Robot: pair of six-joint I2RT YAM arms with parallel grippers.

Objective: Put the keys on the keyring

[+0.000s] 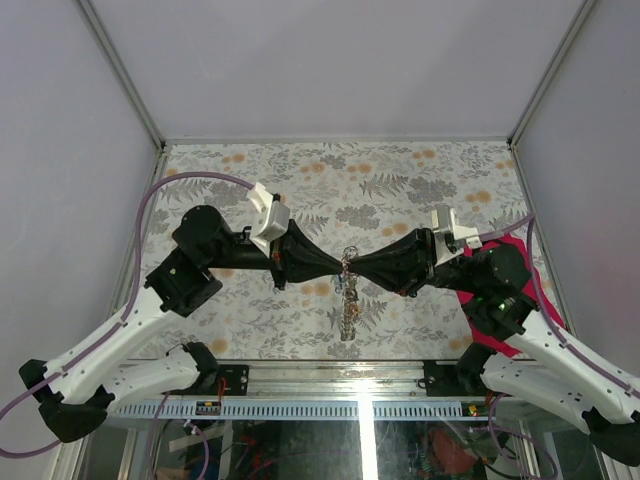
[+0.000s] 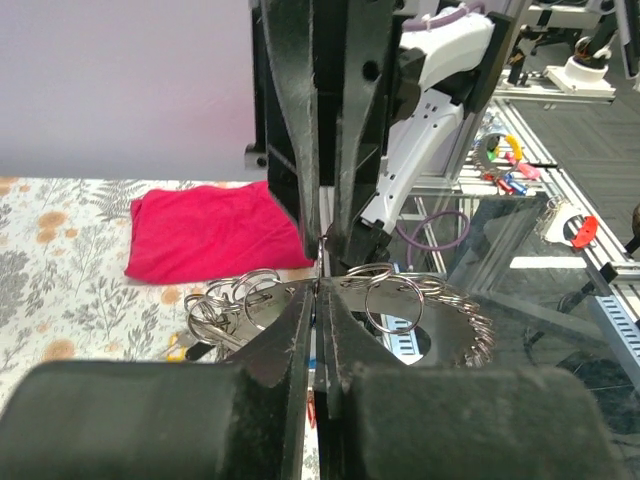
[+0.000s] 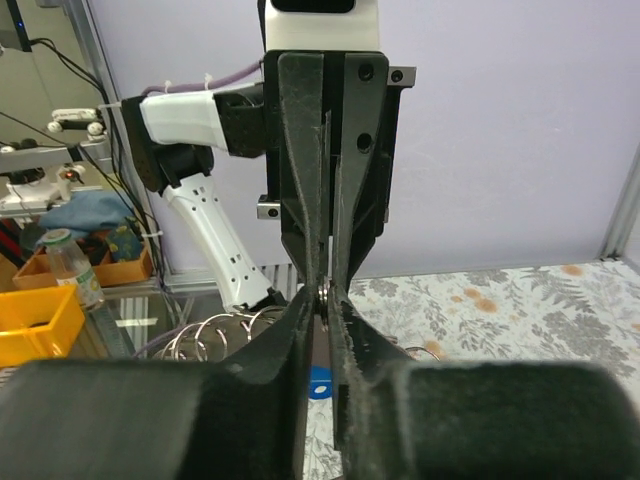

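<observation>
My two grippers meet tip to tip above the middle of the table. The left gripper (image 1: 336,268) and the right gripper (image 1: 358,270) are both shut on the thin silvery keyring (image 1: 347,262). In the right wrist view the ring (image 3: 324,295) shows pinched between my right gripper's (image 3: 325,297) tips. In the left wrist view the left gripper (image 2: 318,292) is closed on the same thin edge. Keys (image 1: 345,287) and the link chain (image 1: 348,318) hang below. Several silvery loops (image 2: 392,302) and keys (image 2: 215,322) show beside the fingers. A blue key head (image 3: 320,383) hangs under the right fingers.
A crimson cloth (image 1: 500,300) lies at the right under the right arm; it also shows in the left wrist view (image 2: 205,232). The floral table cover (image 1: 330,180) stretches to the back. Grey walls and metal frame posts (image 1: 125,75) enclose the table.
</observation>
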